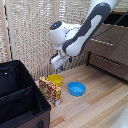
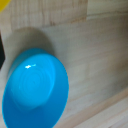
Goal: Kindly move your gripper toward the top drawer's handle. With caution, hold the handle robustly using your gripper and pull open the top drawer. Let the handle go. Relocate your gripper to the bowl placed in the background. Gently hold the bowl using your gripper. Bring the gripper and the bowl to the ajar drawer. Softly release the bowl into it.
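- The white robot arm (image 1: 82,30) reaches in from the 1 o'clock corner of the exterior view and bends down toward the middle of the scene.
- The gripper (image 1: 56,61) hangs at the arm's end, just above and a little toward 12 o'clock of the yellow bowl (image 1: 55,78); it holds nothing, and its fingers stand apart.
- The yellow bowl rests on the wooden worktop (image 1: 100,100), close to the wicker screen (image 1: 35,30), touching or nearly touching the patterned box (image 1: 50,91) that stands at its 6 o'clock.
- The blue bowl (image 1: 76,89) sits on the worktop at about 4 o'clock of the yellow bowl, near it but apart.
- The dresser stands at 3 o'clock in the exterior view; the top drawer (image 1: 107,42) shows its grey-brown front with the silver handle (image 1: 102,42) across it. Whether it is pulled out I cannot tell.
- A dark open case (image 1: 20,95) fills the 8 o'clock corner, just beside the patterned box.
- In the wrist view the blue bowl (image 2: 35,90) lies open side up on the pale wood (image 2: 95,60); a sliver of yellow (image 2: 4,4) shows at one corner. No fingers appear in that view.
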Controlling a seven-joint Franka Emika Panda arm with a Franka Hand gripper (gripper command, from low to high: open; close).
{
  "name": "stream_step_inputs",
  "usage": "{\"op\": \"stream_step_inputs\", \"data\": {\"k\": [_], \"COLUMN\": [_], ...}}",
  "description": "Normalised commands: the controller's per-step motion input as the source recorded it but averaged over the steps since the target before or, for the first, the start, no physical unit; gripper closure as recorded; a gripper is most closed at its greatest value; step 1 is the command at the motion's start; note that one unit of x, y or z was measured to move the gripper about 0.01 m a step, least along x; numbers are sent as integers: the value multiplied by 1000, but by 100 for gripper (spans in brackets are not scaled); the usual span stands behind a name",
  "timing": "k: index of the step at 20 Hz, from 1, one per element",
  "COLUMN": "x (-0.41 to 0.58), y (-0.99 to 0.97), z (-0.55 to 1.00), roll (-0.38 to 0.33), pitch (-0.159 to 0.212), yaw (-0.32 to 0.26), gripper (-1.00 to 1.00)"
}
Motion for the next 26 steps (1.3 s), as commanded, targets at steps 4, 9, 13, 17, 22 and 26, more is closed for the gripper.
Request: {"op": "stream_step_inputs", "data": {"k": [4, 9, 13, 17, 22, 26], "x": [314, 251, 376, 526, 672, 437], "y": [2, 0, 0, 0, -10, -18], "z": [115, -105, -376, -464, -419, -364], "roll": [64, 143, 227, 268, 252, 142], "pitch": [-10, -21, 35, 55, 35, 0], "yaw": [-271, -297, -269, -228, -191, -126], "gripper": [-100, -100, -100, -100, -100, -100]}}
